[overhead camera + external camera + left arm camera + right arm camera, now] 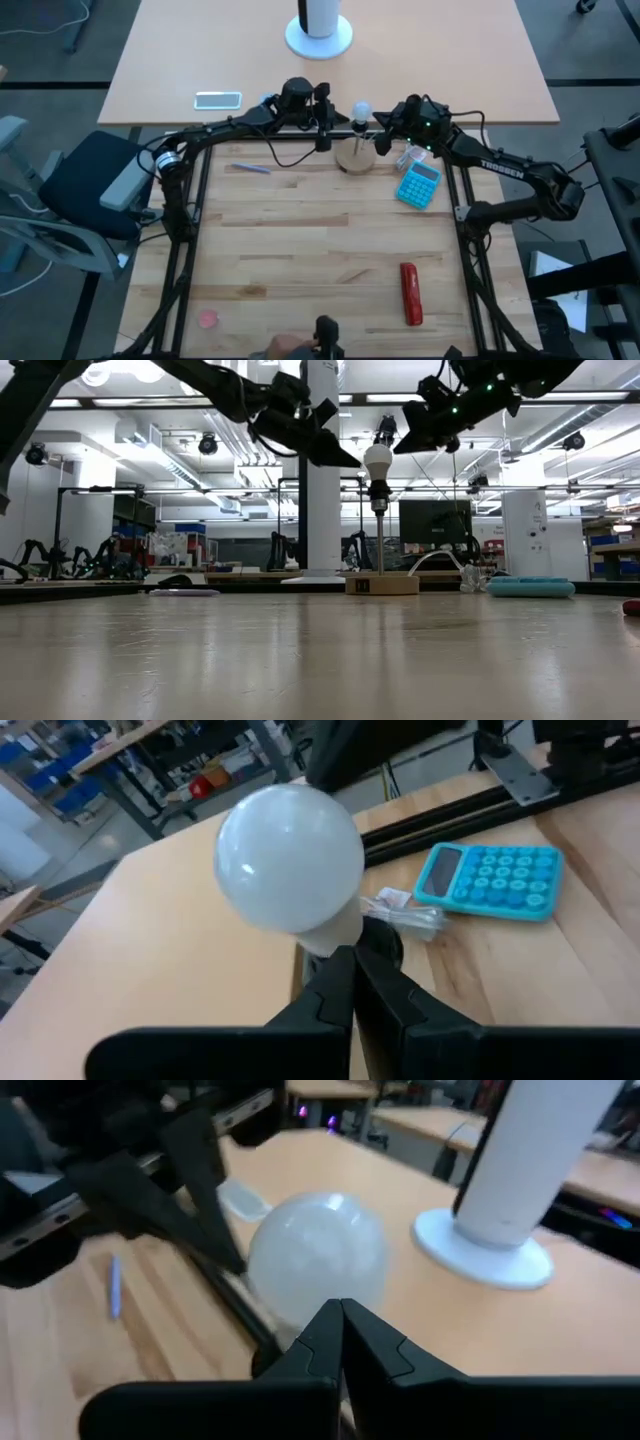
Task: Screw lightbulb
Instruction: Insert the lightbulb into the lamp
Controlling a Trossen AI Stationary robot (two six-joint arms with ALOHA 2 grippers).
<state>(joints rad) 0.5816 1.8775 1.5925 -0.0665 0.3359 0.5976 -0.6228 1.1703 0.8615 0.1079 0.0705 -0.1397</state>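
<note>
The lightbulb (360, 109) is seen upright atop a thin post (380, 540) on the wooden disc (355, 158), at the far-centre of the desk (300, 250); long axis vertical, glass end up, screw end down. Left tool (325, 130) is placed just beside it on one side, fingers together, nothing held; right tool (385, 135) just beside on the other, fingers also together & empty. Bulb thus lies between both tips, approx level w/ them in low view. Neither arm is clearly nearer. Judged: a twist about the vertical axis needs a tool opened first, then closed round the glass. Blue calculator (418, 184) lies nearby, right side
</note>
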